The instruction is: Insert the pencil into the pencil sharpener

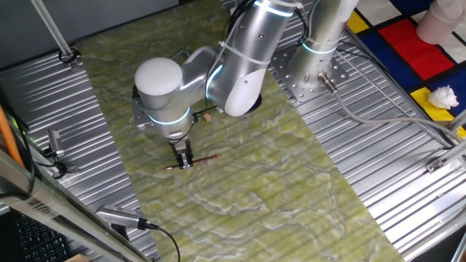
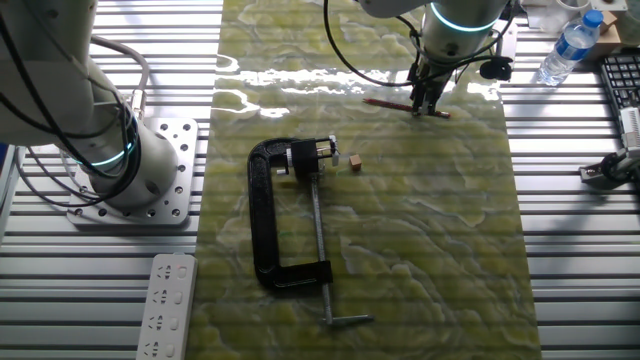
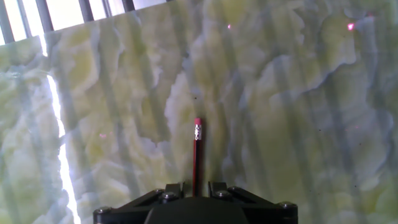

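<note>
The pencil (image 1: pixel 193 161) is lying flat on the green marbled mat (image 1: pixel 291 189) that is covering the middle of the tabletop (image 2: pixel 570 250), near the mat's far end in the other fixed view. The tool (image 1: pixel 185 163) is reaching straight down onto it, its two fingers sitting on either side of the shaft around its middle. In the hand view the red shaft is running up from between the fingers (image 3: pixel 217 188), which have a gap on each side of it, so the tool is not yet clamping the pencil while it is resting on the mat; the metal ferrule end is pointing away from the camera.

Well apart from the pencil, towards the mat's centre, a black clamp (image 2: pixel 285 225) is lying on its side with its long screw rod stretching along the mat. Its jaw is gripping a small dark block, possibly the sharpener, though that is too small to tell. Just beside that jaw a small brown cube (image 2: pixel 354 160) is sitting on the mat. Off the mat, a white power strip (image 2: pixel 163 305) is lying on the ribbed metal, and a water bottle (image 2: pixel 566 48) is standing near the corner.
</note>
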Motion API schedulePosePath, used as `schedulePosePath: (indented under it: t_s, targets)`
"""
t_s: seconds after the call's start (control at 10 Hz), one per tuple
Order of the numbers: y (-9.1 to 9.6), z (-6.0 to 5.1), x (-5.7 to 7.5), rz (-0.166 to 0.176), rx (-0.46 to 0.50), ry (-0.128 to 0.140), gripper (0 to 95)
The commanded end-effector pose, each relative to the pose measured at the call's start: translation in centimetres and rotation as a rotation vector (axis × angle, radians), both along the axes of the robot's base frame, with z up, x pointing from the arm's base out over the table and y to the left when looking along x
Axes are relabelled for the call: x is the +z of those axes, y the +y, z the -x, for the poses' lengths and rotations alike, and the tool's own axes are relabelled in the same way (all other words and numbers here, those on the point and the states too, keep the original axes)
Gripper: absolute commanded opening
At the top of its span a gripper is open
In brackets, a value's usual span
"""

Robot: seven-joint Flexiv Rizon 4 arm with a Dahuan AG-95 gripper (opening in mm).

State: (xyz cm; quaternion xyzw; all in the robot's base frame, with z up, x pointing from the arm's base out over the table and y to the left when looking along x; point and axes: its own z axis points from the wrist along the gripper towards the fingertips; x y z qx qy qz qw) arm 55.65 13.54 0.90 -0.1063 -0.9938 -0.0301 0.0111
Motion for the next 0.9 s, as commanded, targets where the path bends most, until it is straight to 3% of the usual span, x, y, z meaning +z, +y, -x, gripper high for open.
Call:
schedulePosePath:
  t_s: [0.1, 0.4, 0.7, 0.9]
  targets:
    - [0.0, -0.1, 0.1, -0.002, 0.052, 0.016, 0.0]
    - [-0.4, -0.2, 0.8, -0.002, 0.159, 0.010, 0.0]
    - [-1.9, -0.5, 3.2, 0.015, 0.330, 0.003, 0.0]
    - [-3.3, -0.4, 4.1, 0.014, 0.394, -0.006, 0.0]
